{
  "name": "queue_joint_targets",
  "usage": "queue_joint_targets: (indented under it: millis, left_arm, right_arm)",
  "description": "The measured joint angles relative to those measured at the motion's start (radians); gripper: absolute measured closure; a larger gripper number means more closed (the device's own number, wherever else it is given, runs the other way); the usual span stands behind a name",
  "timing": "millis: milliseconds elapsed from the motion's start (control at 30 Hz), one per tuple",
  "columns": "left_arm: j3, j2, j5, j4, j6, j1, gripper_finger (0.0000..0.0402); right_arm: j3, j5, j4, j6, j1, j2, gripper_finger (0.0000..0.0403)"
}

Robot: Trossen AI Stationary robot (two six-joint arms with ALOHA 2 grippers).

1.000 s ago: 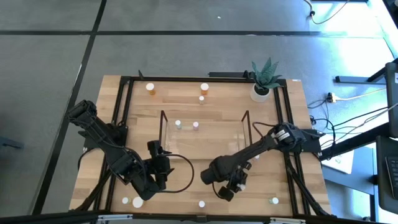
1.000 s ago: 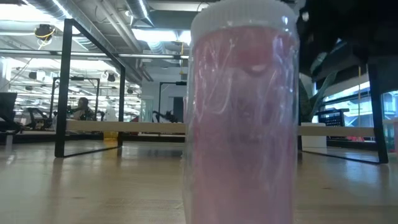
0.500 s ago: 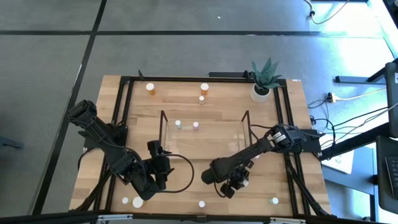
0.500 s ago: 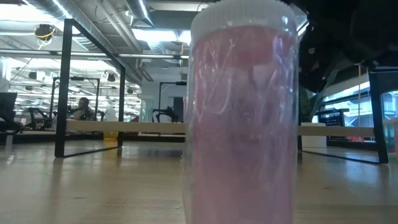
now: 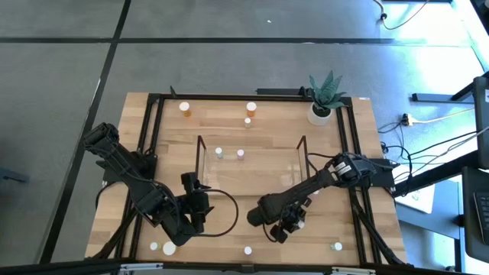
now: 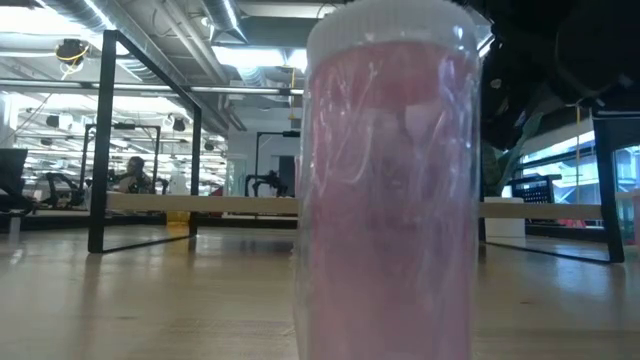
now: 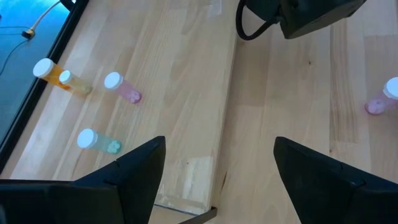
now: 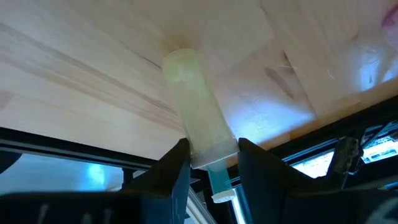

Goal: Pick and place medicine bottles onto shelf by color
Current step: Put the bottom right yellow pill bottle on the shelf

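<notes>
Right gripper [image 8: 208, 163] clamped on a pale green bottle [image 8: 196, 106], lower centre of counter [image 5: 229, 118]; left gripper [image 7: 214, 165] spread wide, empty.

Looking like an open-plan office or lab floor: ceiling strip lights [image 6: 215, 45] glowing, desks and chairs [image 6: 40, 190] standing behind, a person [image 6: 131, 172] sitting far off.

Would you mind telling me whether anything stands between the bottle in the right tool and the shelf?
Nothing visible does. The right tool holds a greenish bottle just in front of the shelf, and the wood between them is bare; the shelf's two bottles stand farther back.
</notes>
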Motion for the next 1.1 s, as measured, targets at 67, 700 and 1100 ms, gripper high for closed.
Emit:
queue_joint_targets:
  millis: [67,700,1100]
  left_arm:
    - [0.000,0.000,0.000,0.000,0.000,0.000,0.0108]
    - [0.000,0.000,0.000,0.000,0.000,0.000,0.0108]
    - [0.000,0.000,0.000,0.000,0.000,0.000,0.0108]
  right_arm:
    - [0.000,-0.009,0.000,0.000,-0.001,0.000,0.0279]
    - [0.001,-0.036,0.025,-0.003,-0.011,-0.001,0.0279]
    - [-0.058,-0.128,-0.015,0.041,-0.011,-0.001,0.0279]
